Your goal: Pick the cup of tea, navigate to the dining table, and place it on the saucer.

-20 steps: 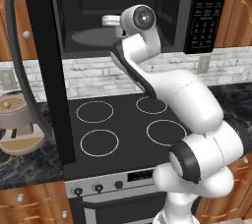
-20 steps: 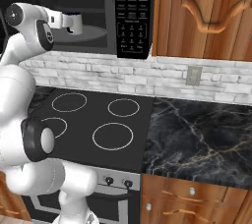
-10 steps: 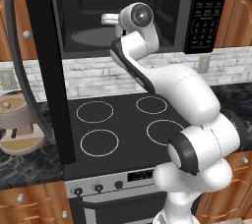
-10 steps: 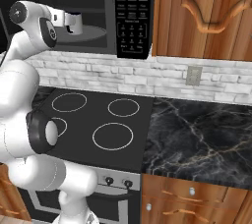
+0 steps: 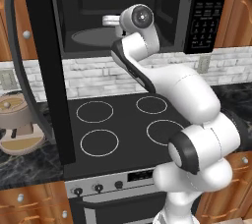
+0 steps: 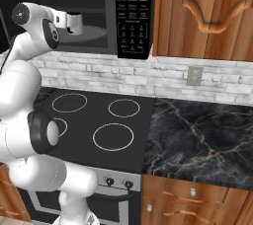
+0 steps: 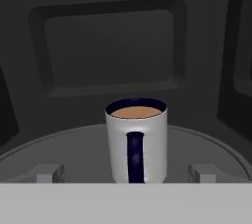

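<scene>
The fingers [image 7: 128, 171] stay spread either side of the cup of tea [image 7: 136, 142], arm barely moved.

We see a glossy grey-white ceramic-looking mug [image 7: 136, 142] with navy rim on a smooth matt grey turntable plate [image 7: 74, 152]. The black glass-smooth cooktop [image 6: 99, 120] shines; the dark veined marble counter [image 6: 197, 142] looks polished, under lacquered brown wood cabinets [image 6: 207, 14].
</scene>
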